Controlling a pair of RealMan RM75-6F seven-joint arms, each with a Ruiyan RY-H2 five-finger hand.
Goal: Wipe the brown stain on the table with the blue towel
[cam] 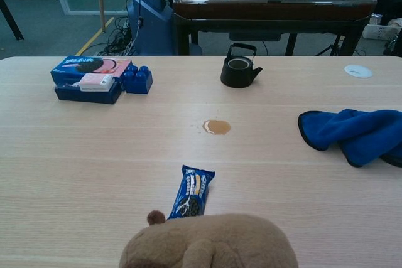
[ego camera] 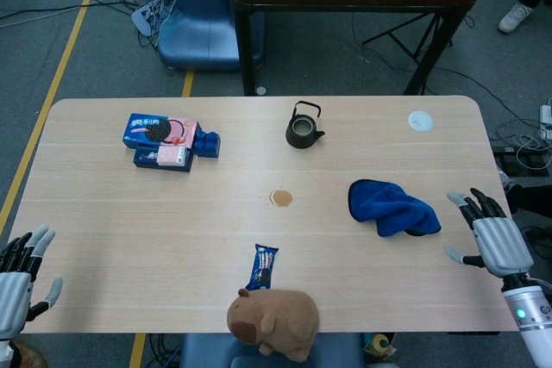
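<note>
A pale wooden bench seen from above. The blue towel lies crumpled near the right edge, untouched. The brown stain sits near the bench's middle, well apart from the towel. The right hand hovers just off the right edge beside the towel, fingers spread, holding nothing. The left hand hangs at the near left corner, also spread and empty. The step in hand is likely grasping the towel: the right hand should gather a thick fold, keeping a flat wad underneath for wiping.
</note>
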